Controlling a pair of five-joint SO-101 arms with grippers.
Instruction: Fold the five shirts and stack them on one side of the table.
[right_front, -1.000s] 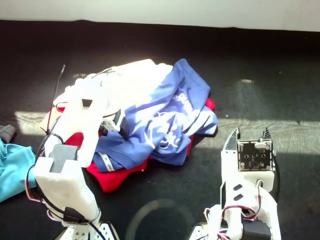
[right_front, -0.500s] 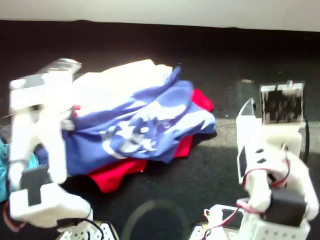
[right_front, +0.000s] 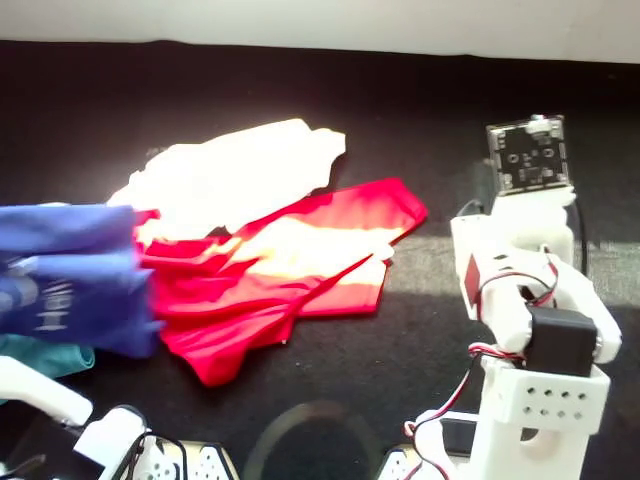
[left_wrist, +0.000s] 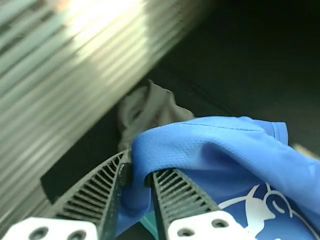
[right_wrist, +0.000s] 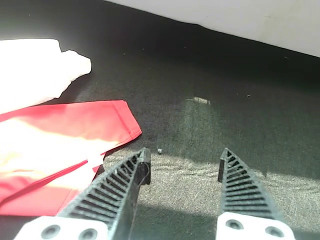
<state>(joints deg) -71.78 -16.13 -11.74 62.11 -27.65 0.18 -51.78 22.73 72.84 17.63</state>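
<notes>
1. Teal shirt (right_front: 42, 356): bunched on the bench (right_front: 450, 100), nearer than the red shirt (right_front: 290, 270) and to its left. The blue shirt partly covers it in the high view.
2. Left tool (left_wrist: 137, 170): clamped on a fold of the blue shirt (left_wrist: 210, 150). The cloth is pinched between both ribbed fingers.
3. Blue shirt (right_front: 75, 275): hangs bunched left of the red shirt. It overlaps that shirt's left edge in the high view, with white print showing.
4. Right arm (right_front: 520, 290): stands to the right of the red shirt, apart from it.
5. Right tool (right_wrist: 185, 155): fingers spread wide, gripping nothing. It sits over bare bench just past the red shirt's right corner.
6. Red shirt (right_wrist: 55, 150): spread crumpled at mid-bench, partly in a bright patch of sun.
7. White shirt (right_front: 230, 170): lies beyond the red shirt, touching its far-left edge. One end (right_wrist: 30, 70) points toward the right side.
8. Grey cloth (left_wrist: 145, 107): seen past the blue shirt in the left wrist view. I cannot tell its place relative to the red shirt.
</notes>
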